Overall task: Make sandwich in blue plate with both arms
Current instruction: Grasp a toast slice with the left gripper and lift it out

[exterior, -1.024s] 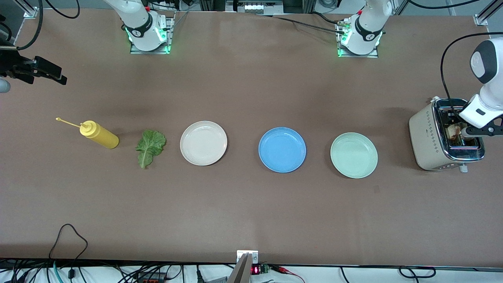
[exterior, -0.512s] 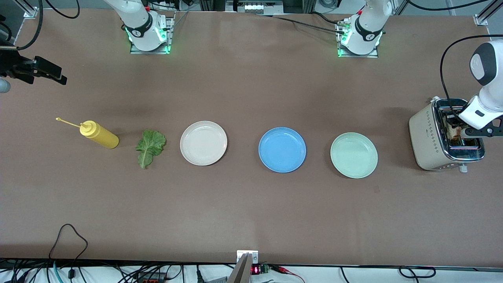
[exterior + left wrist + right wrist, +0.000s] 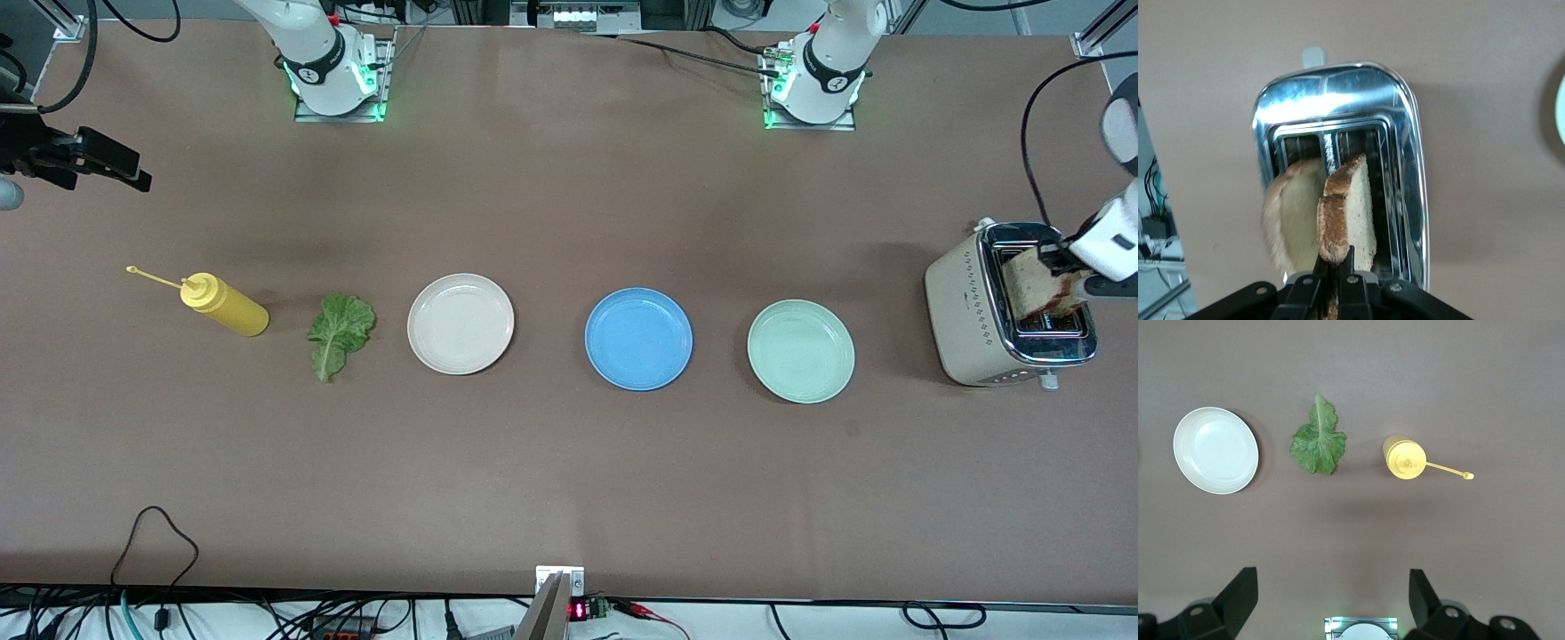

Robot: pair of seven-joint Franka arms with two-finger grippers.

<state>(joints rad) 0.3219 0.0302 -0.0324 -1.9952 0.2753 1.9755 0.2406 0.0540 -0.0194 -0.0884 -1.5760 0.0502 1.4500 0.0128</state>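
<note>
My left gripper is shut on a toasted bread slice and is drawing it up out of the toaster at the left arm's end of the table. In the left wrist view the slice is still partly down in its slot, with a second slice beside it. The blue plate lies empty at mid-table. The lettuce leaf lies flat toward the right arm's end; it also shows in the right wrist view. My right gripper waits high and open over that end.
A cream-white plate lies between the lettuce and the blue plate. A mint-green plate lies between the blue plate and the toaster. A yellow squeeze bottle stands upright beside the lettuce.
My left gripper has risen from the toaster slot, drawing the bread slice up out of it. The right arm has not moved.
</note>
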